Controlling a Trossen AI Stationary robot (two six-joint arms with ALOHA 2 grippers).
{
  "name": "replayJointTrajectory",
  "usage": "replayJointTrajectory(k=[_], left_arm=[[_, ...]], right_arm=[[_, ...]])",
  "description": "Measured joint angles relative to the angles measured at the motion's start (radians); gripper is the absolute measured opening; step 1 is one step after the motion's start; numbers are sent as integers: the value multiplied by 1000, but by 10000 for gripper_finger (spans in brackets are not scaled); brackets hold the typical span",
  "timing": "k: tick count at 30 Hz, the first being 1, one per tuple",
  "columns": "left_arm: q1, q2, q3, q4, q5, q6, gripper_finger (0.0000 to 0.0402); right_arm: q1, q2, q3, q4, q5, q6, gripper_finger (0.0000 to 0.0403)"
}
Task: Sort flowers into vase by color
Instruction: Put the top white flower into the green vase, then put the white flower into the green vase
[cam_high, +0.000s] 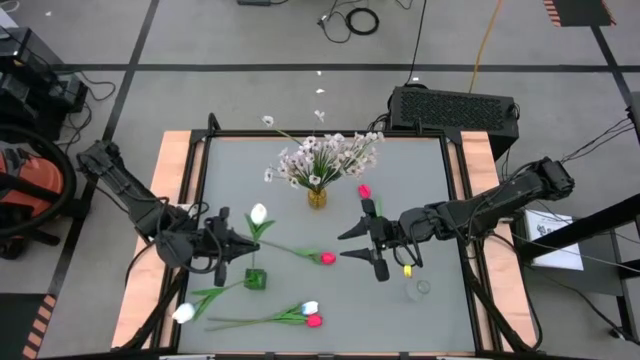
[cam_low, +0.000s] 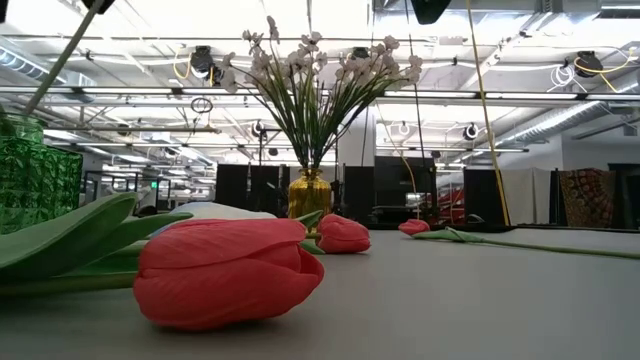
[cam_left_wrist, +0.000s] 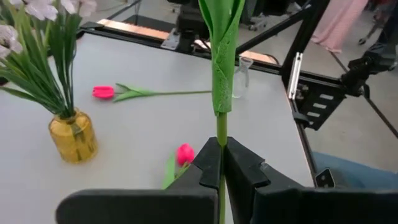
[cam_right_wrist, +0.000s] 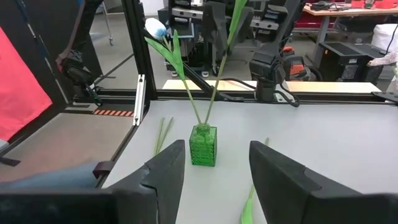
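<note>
My left gripper (cam_high: 236, 245) is shut on the stem of a white tulip (cam_high: 258, 213) over the table's left half. The stem's foot stands in the square green vase (cam_right_wrist: 203, 145). Another white tulip (cam_high: 183, 312) leans out of the same vase. My right gripper (cam_high: 350, 244) hangs open over the table's right half, nothing between its fingers. A yellow vase (cam_high: 317, 197) at mid-table holds sprays of tiny white blossoms (cam_high: 327, 153). Pink tulips lie on the table: one in the middle (cam_high: 327, 258), one by my right gripper (cam_high: 364, 190). My left gripper pinches the tulip's bare green stem (cam_left_wrist: 221, 129) between its two fingers, just below the wrapped leaves. The fingers come nearly level from the table's left and lie across the stem. The stem stands roughly upright, bloom above the fingers, lower end in the green vase.
A white tulip (cam_high: 310, 307) and a pink tulip (cam_high: 314, 321) lie side by side near the front edge. A small clear glass vase (cam_high: 418, 290) and a small yellow object (cam_high: 407, 270) stand at the near right. Black rails frame the table.
</note>
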Motion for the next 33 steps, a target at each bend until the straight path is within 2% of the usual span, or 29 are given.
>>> replayJointTrajectory(k=[5, 18, 24, 29, 33], left_arm=[[-7, 8, 0, -1, -31, -2, 11], [-10, 76, 0, -44, -21, -27, 17], [-10, 92, 0, -69, 26, -60, 84], [-12, 88, 0, -172, 51, -127, 148], [-25, 63, 0, -194, 61, -132, 173]], right_arm=[[0, 0, 0, 0, 0, 5, 171], [0, 0, 0, 0, 0, 2, 171], [0, 0, 0, 0, 0, 6, 171], [0, 0, 0, -3, 0, 18, 171], [1, 0, 1, -37, -3, 19, 171]])
